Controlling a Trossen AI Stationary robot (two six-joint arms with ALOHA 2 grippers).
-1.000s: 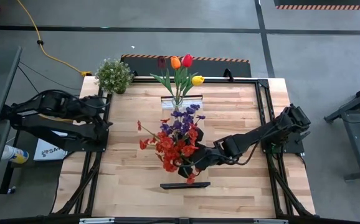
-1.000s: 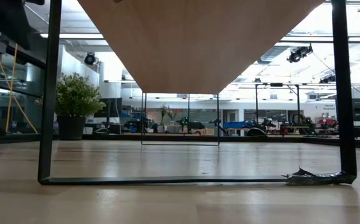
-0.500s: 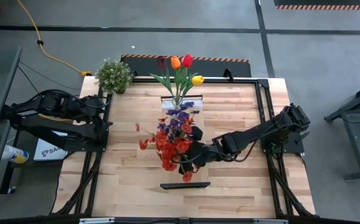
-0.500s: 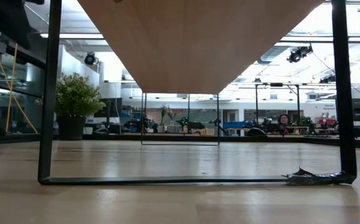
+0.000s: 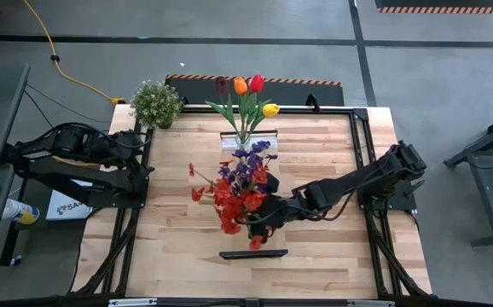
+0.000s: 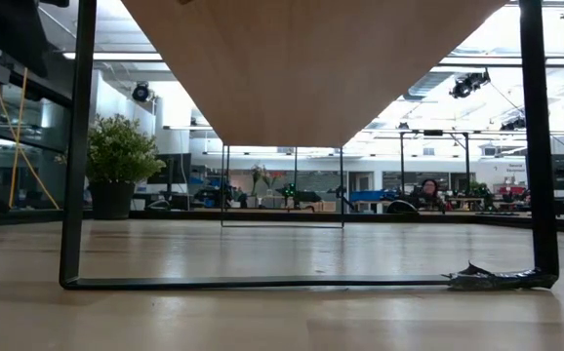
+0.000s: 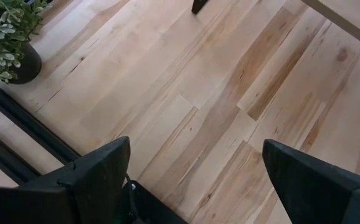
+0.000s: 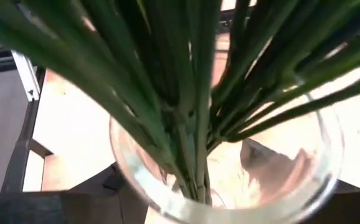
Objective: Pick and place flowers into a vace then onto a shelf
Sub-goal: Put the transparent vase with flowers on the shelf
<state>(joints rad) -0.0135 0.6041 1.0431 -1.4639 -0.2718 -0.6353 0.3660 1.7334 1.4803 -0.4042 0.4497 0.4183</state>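
Since a second ago the right gripper (image 5: 262, 215) has carried its bouquet (image 5: 236, 192) a little toward the far side of the table (image 5: 178, 247), and a person (image 6: 428, 189) has come into sight in the room behind; the left arm has not stirred.

From above, the bouquet is a ragged mass of red sprays below and purple sprigs above, held over the middle of the pale planked table, above the near half of the shelf (image 5: 253, 253), a narrow board with a dark end trim; the gripper is buried under the blossoms, so its fingers are hidden here. At the far end stands a clear vase (image 5: 243, 139) of tulips (image 5: 248, 90), red, orange, yellow and dark purple, on long green stems with pointed leaves; a bushy potted plant (image 5: 155, 103) sits at the far left corner; the left arm (image 5: 84, 166) lies folded off the table's left edge.

At table height, the smooth pale underside of the shelf (image 6: 311, 68) fills the top on thin dark metal legs (image 6: 79, 146); the plant (image 6: 118, 161) stands at the left.

Left wrist: the left gripper (image 7: 195, 180) has its dark fingers spread wide over bare wood grain, holding nothing.

Right wrist: green stems (image 8: 192, 93) bunch into the round glass rim of a second vase (image 8: 329, 162), close before the camera; whether the fingers clamp it I cannot tell.
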